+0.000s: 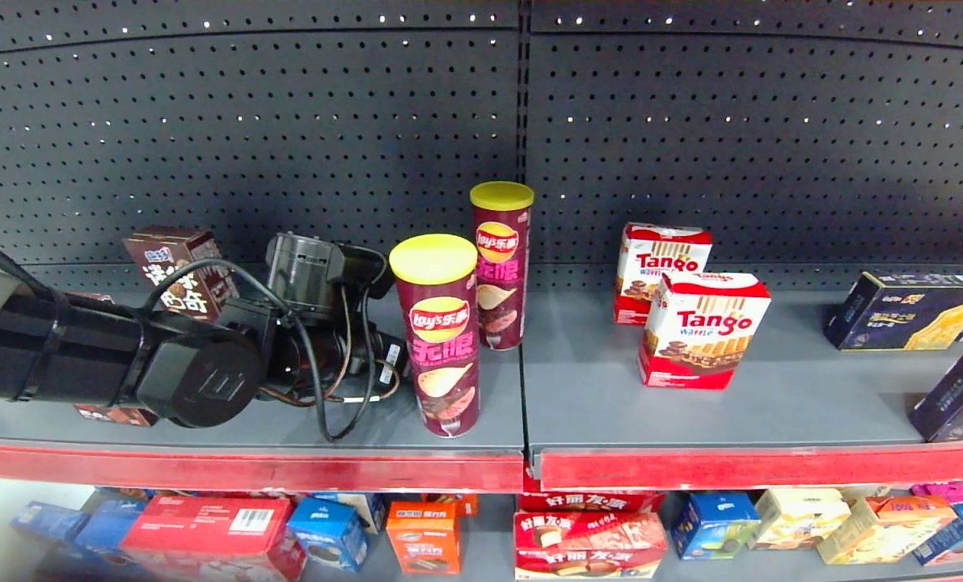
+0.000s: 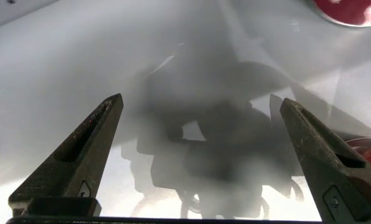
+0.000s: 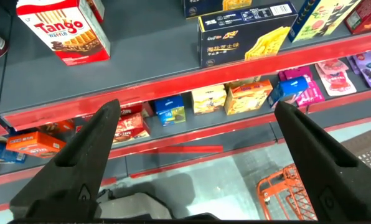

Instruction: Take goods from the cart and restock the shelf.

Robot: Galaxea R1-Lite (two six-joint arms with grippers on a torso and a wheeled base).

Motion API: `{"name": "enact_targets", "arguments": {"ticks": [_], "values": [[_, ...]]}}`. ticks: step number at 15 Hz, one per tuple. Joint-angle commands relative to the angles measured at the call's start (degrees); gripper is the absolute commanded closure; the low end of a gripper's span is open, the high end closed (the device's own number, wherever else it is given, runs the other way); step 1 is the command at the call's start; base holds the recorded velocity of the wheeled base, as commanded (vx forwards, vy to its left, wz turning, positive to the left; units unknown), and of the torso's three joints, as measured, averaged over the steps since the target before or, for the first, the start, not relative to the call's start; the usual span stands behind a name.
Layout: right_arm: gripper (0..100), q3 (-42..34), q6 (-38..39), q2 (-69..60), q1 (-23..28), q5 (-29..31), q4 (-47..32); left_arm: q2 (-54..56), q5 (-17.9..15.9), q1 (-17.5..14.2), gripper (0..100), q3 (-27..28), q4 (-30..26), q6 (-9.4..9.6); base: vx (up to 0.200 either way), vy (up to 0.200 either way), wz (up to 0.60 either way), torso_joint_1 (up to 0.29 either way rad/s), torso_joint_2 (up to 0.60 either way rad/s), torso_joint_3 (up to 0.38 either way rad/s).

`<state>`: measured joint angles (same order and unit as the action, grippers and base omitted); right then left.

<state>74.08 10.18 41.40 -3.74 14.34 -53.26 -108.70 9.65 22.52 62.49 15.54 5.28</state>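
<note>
The left gripper [image 2: 199, 99] hangs wide open over the grey shelf [image 1: 772, 404], just left of the near chip can [image 1: 441, 335]. The right gripper [image 3: 196, 104] is equally spread, the orange cart [image 3: 291, 190] on the floor beyond it

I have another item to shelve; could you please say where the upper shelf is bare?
Bare: between the chip cans and the wafer boxes, and between those and the dark blue boxes. Crowded: the left end, around the left arm.
</note>
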Motion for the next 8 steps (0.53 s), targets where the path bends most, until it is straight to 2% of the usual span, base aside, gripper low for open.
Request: {"name": "enact_targets", "arguments": {"ticks": [1, 6, 8], "values": [[0, -0.08, 0.02, 0.17, -0.04, -0.01, 0.00, -0.28, 0.10, 0.34, 0, 0.26, 0.19, -0.01, 0.000, 0.000, 0.00, 0.000, 0.00, 0.000], [0, -0.08, 0.02, 0.09, -0.04, -0.01, 0.00, -2.04, 0.36, 0.95, 0, 1.85, 0.28, -0.09, 0.000, 0.000, 0.00, 0.000, 0.00, 0.000], [0, -0.08, 0.02, 0.09, -0.04, -0.01, 0.00, -2.83, 0.54, 2.01, 0, 2.90, 0.28, -1.15, 0.000, 0.000, 0.00, 0.000, 0.00, 0.000]]}}
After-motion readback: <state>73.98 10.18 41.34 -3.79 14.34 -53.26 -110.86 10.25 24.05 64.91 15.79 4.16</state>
